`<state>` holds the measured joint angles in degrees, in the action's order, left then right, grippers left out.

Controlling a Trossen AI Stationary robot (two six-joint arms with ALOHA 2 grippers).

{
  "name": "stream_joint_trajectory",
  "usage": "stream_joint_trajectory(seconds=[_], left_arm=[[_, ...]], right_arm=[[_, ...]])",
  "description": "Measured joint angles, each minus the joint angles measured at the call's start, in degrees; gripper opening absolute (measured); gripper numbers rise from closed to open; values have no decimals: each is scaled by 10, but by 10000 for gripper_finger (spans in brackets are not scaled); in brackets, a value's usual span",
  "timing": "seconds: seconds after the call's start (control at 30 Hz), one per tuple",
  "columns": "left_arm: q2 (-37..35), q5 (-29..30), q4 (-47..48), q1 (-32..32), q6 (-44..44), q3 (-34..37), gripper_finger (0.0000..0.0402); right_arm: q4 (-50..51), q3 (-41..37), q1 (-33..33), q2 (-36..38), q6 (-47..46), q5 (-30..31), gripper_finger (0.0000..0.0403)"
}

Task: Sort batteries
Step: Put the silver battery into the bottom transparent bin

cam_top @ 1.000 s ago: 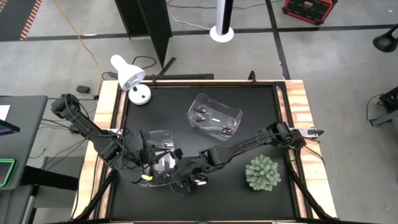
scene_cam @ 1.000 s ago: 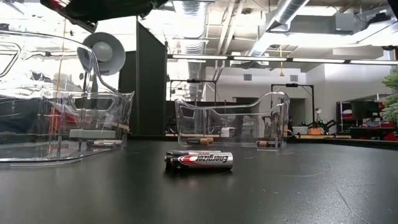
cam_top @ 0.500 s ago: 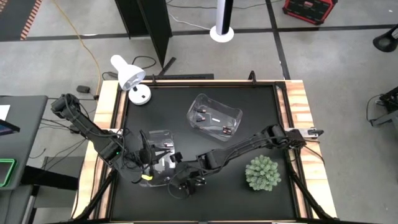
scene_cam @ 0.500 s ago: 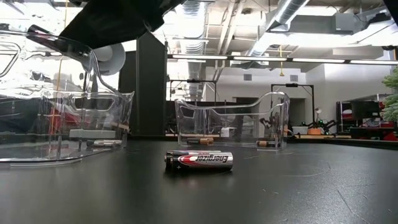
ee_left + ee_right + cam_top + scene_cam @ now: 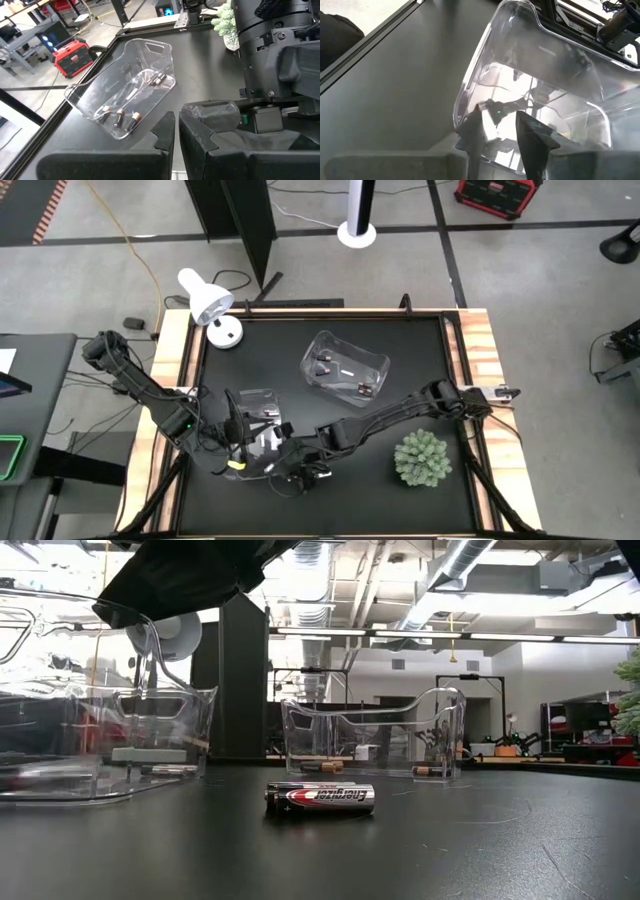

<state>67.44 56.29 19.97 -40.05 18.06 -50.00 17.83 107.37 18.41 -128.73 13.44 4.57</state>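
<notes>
A silver and black battery lies on its side on the black table. A clear bin (image 5: 345,367) at the table's middle holds several dark, copper-ended batteries (image 5: 120,116). A second clear bin (image 5: 258,415) stands at the near left, and it also shows in the low view (image 5: 90,740). My left gripper (image 5: 175,135) is shut and empty above this second bin. My right gripper (image 5: 497,130) is open, with its fingers at the same bin's rim (image 5: 470,95). In the high view my right gripper (image 5: 290,472) is at that bin's near right corner. My right gripper's fingers stand close against the near bin's rim (image 5: 462,117). I cannot tell whether they touch it.
A green plant (image 5: 423,457) stands at the near right. A white desk lamp (image 5: 207,302) stands at the far left corner. The two arms are close together over the near left bin. Bare black table lies between the two bins and toward the far right.
My right gripper has shifted slightly at the near bin. In the low view its dark body has come in over that bin. The battery on the table has stayed where it was.
</notes>
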Motion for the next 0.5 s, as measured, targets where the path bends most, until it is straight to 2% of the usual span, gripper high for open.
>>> stream_joint_trajectory(seconds=[0.17, 0.33, 0.5], left_arm=[[0, 0, 0, 0, 0, 0, 20], [0, 0, 0, 0, 0, 0, 20], [0, 0, 1, 0, 1, 0, 20]], right_arm=[[-1, 0, 0, 0, 1, 0, 148], [3, 0, 1, 5, 18, 0, 149], [5, -1, 13, 41, 55, 36, 146]])
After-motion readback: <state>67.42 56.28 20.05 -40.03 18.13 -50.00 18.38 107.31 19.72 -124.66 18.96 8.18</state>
